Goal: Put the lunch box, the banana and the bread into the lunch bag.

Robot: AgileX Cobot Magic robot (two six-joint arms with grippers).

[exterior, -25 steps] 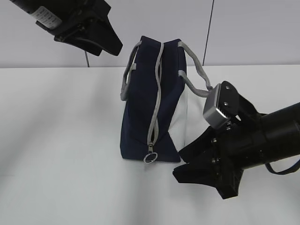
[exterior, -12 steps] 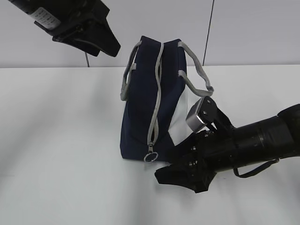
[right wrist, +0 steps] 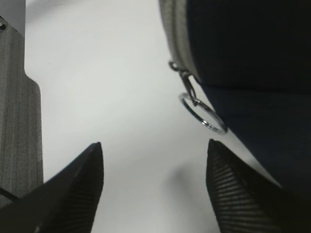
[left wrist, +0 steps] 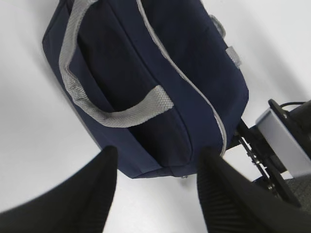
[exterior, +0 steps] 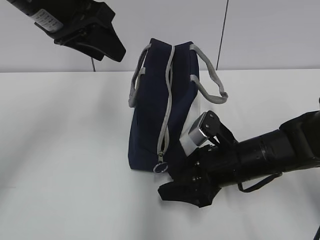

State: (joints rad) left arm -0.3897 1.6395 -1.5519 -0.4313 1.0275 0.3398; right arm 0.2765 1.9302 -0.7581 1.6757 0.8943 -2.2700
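The lunch bag (exterior: 165, 107) stands upright in the middle of the white table (exterior: 65, 150), its grey zipper (exterior: 167, 100) open along the top and down the near end. The metal ring pull (right wrist: 201, 112) hangs at the bag's near bottom corner, just above the tabletop. The right gripper (right wrist: 153, 187) lies low on the table just near of the ring, fingers spread and holding nothing. The left gripper (left wrist: 155, 194) hangs above the bag's far left, open and empty. Bare table spreads wide to the left and near side.
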